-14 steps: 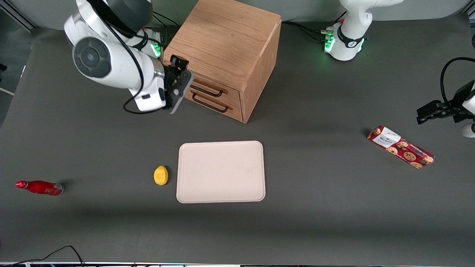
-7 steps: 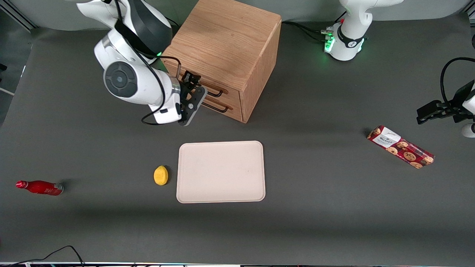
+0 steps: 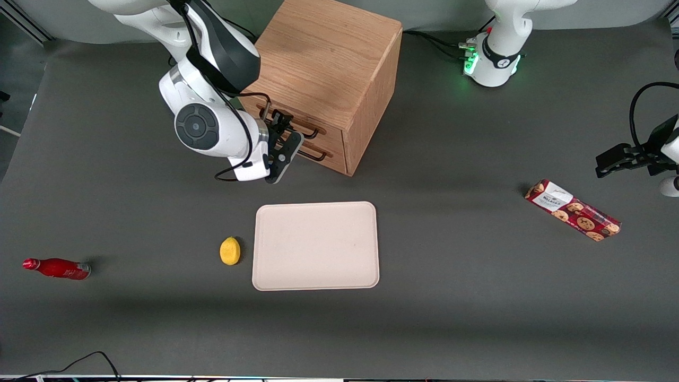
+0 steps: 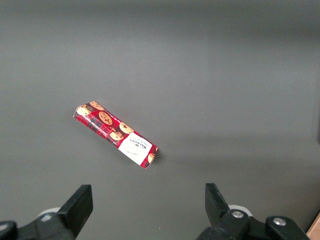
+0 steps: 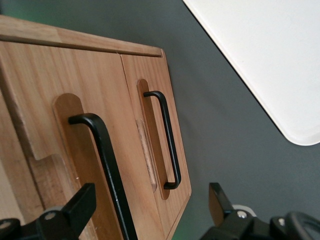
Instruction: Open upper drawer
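Oak upper drawer (image 5: 75, 130) shut; open-fingered tool (image 5: 150, 205) before its handle (image 5: 102, 165).

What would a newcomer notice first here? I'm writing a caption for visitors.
The big oak cabinet and the white right arm, whose open gripper sits in front of the upper drawer, fingers either side of its black handle. Nearer the camera lies a pale tray with a lemon beside it.

Upper drawer (image 3: 305, 123): light oak front, thin black bar handle (image 5: 102, 165) set in a shallow routed recess. Shut, flush with cabinet (image 3: 329, 58) face. Sits directly above matching lower drawer (image 3: 313, 151). Cabinet stands farther from the front camera than the tray.
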{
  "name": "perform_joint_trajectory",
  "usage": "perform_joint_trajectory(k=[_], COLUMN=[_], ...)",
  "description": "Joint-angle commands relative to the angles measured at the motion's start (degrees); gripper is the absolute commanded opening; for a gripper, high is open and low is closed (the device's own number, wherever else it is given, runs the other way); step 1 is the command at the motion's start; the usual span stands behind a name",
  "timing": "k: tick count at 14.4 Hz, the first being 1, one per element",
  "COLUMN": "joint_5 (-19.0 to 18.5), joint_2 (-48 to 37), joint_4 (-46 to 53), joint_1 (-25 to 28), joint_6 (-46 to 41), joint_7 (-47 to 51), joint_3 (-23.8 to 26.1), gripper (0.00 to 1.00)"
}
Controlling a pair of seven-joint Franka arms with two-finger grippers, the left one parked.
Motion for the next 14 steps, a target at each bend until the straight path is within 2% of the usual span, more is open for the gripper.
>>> perform_joint_trajectory(k=[1, 4, 7, 14], joint_5=[-0.18, 0.17, 2.37, 3.43], joint_2=[-0.78, -1.04, -1.04, -2.27], joint_4=[-2.35, -3.68, -4.29, -7.55], joint_1=[-0.12, -0.38, -0.12, -0.30], joint_6=[1.24, 1.24, 1.33, 4.40], joint_7=[0.64, 0.81, 2.22, 2.49], joint_3=[-0.02, 0.16, 0.25, 0.34], gripper=[1.00, 1.00, 1.00, 1.00])
